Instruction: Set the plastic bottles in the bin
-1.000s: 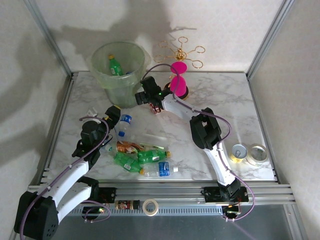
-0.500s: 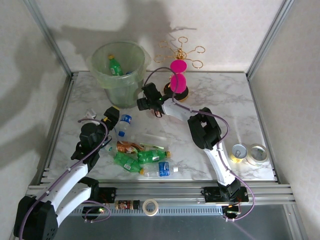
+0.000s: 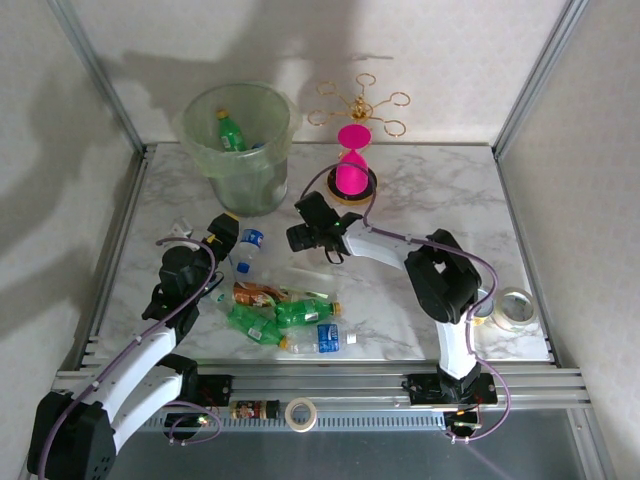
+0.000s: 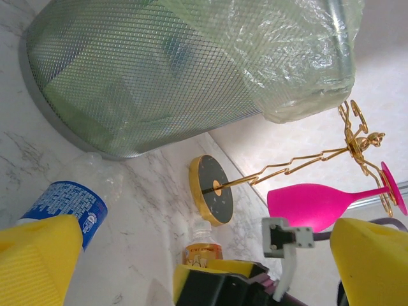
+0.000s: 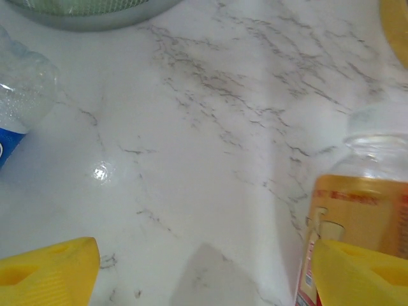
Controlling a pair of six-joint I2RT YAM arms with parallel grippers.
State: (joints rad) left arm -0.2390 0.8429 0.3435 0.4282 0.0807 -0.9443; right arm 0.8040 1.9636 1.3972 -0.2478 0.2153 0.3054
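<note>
The pale-green bin (image 3: pixel 240 150) stands at the back left with a green bottle (image 3: pixel 230 131) inside. Several plastic bottles (image 3: pixel 283 312) lie in a heap on the near table. A clear blue-labelled bottle (image 3: pixel 248 246) lies beside my open left gripper (image 3: pixel 222 228); in the left wrist view this bottle (image 4: pixel 66 199) sits just beyond the left finger (image 4: pixel 38 261). My right gripper (image 3: pixel 300 238) hovers mid-table, open, with bare marble between its fingers (image 5: pixel 48 268). An orange-labelled bottle (image 5: pixel 362 207) is just past its right finger, and that orange-labelled bottle (image 4: pixel 205 247) also shows behind it.
A pink glass (image 3: pixel 352 166) and a gold wire stand (image 3: pixel 358 104) sit right of the bin, close behind the right arm. Two round tins (image 3: pixel 514 308) rest at the right edge. A tape roll (image 3: pixel 300 413) lies on the front rail.
The right gripper has drawn away from the bin's base toward the near side and the middle of the table. The left arm has barely moved.
</note>
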